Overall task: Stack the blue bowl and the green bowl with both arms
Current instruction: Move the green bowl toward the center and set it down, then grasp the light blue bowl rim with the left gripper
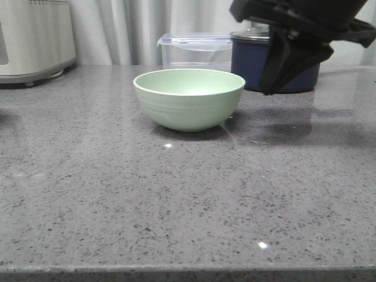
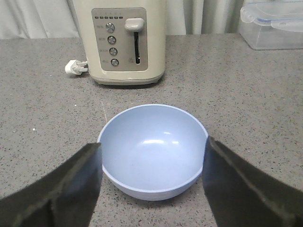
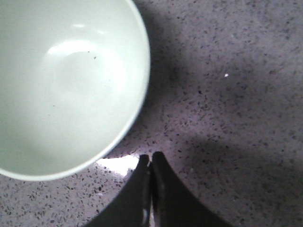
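You see the green bowl (image 1: 189, 98) on the gray table (image 1: 176, 200). The right gripper (image 1: 271, 88) hangs up beside it.

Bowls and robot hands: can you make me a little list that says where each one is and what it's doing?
green bowl: upright on the grey counter, empty
blue bowl: upright on the counter, empty, in front of the toaster
left gripper: open, fingers well above the counter, short of the blue bowl
right gripper: shut, holding nothing, above the counter beside the green bowl
stacked: not yet
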You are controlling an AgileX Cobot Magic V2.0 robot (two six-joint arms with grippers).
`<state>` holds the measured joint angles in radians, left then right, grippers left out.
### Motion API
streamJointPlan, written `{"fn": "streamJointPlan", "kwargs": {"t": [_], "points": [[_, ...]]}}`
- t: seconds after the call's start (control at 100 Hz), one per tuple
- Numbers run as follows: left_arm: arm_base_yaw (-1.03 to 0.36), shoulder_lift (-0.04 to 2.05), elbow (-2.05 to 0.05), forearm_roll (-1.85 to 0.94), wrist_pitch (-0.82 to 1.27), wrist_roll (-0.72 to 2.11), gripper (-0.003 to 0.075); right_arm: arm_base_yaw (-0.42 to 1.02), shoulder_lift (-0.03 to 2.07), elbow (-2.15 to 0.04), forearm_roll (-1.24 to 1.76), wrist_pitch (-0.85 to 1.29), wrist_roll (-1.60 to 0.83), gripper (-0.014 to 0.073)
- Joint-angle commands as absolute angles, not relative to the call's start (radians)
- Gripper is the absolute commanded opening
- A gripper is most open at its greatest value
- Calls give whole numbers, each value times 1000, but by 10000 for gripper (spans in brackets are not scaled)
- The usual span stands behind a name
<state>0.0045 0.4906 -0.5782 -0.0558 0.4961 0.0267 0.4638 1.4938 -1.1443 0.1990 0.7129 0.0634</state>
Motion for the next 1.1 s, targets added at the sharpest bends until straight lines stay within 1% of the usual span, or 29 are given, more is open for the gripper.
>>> {"fn": "streamJointPlan", "kwargs": {"t": [0.0,0.25,0.55,0.63,0.78,1.09], "points": [[4,499,-615,-63,419,21,440,482,1474,-1159,217,641,49,-80],[4,499,-615,-63,419,21,440,500,1532,-1159,257,622,49,-80],[4,499,-617,-52,419,21,440,500,1536,-1159,261,619,49,-80],[4,519,-640,-16,456,-6,440,500,1536,-1159,261,620,49,-80],[34,641,-742,133,606,-160,440,499,1536,-1159,261,621,49,-80],[64,959,-922,94,709,-166,440,499,1536,-1159,261,622,49,-80]]}}
